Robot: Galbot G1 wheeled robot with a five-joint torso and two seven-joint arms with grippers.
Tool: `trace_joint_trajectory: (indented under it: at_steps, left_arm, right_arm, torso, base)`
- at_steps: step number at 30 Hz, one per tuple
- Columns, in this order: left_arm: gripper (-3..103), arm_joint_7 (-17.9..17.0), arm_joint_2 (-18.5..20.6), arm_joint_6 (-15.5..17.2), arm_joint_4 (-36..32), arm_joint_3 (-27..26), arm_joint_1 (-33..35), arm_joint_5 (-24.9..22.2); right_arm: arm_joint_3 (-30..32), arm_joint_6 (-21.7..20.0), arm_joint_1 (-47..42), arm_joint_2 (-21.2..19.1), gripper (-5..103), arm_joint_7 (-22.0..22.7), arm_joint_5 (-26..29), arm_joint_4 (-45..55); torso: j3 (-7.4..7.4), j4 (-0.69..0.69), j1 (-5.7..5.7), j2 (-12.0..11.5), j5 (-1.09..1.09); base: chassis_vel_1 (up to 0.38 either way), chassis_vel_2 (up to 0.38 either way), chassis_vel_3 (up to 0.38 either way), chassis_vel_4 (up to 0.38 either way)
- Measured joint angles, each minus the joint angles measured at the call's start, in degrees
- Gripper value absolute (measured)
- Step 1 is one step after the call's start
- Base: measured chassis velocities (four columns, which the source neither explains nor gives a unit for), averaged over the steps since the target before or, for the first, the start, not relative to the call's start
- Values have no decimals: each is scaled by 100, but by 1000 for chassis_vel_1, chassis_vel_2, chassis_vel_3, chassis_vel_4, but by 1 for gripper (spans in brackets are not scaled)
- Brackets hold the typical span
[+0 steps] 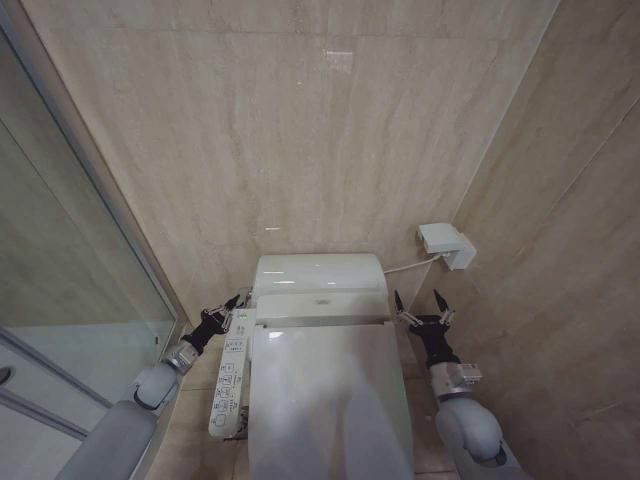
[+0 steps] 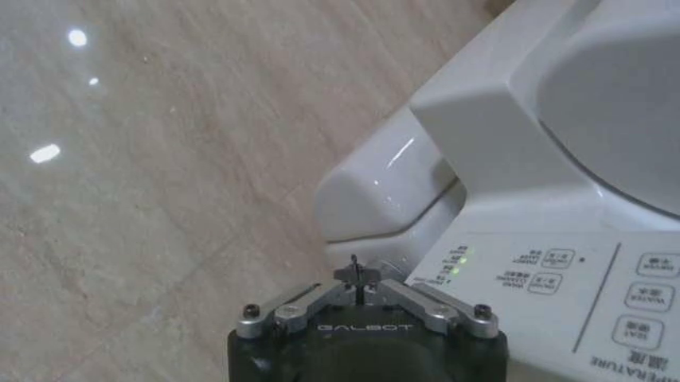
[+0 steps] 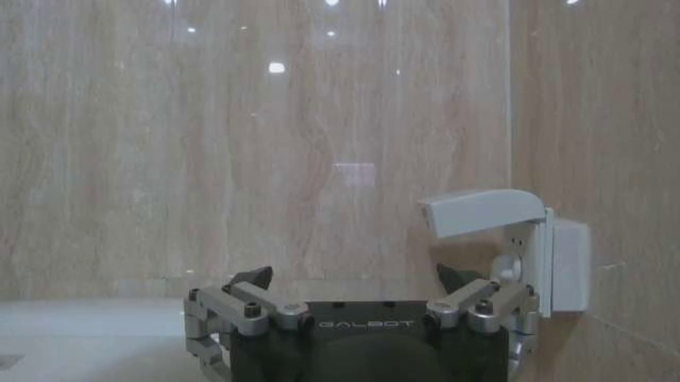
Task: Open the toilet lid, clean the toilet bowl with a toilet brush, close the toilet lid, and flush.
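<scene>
there, toilet lid shut — grippers flanking

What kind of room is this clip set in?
A tiled bathroom, most likely a small toilet cubicle. An electronic bidet toilet with its toilet lid closed stands against beige stone-look walls, a button-covered control panel runs along its side, and a glass partition stands on the left.

Glossy white toilet lid against beige veined marble wall; black pincers.
</scene>
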Motion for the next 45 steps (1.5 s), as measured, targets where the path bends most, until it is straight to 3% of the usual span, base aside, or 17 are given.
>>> trace_joint_trajectory:
  at_steps: [4, 22, 24, 27, 45]
  left_arm:
    - [0, 35, -33, -32, 232, 60, -67, 19]
    - [0, 114, -193, -240, 901, 452, -482, 43]
    - [0, 130, -244, -276, 1014, 493, -565, 50]
    - [0, 135, -254, -286, 1052, 510, -609, 53]
    - [0, 136, -311, -324, 1205, 557, -752, 53]
  right_arm:
    - [1, 0, -2, 2, 100, 4, 1, 0]
    - [0, 0, 1, 1, 100, 0, 0, 0]
    - [0, 0, 0, 0, 100, 1, 0, 0]
    - [0, 1, 0, 0, 100, 0, 0, 0]
    - [0, 1, 0, 0, 100, 1, 0, 0]
  torso:
    - [1, 5, 0, -1, -2]
    - [2, -3, 0, -1, -3]
    - [3, -4, 1, -2, -13]
    - [4, -2, 1, -2, -4]
    - [2, -1, 1, -2, -5]
  base:
    - [0, 0, 0, 0]
    - [0, 0, 0, 0]
    - [0, 0, 0, 0]
    - [0, 0, 0, 0]
    - [0, 0, 0, 0]
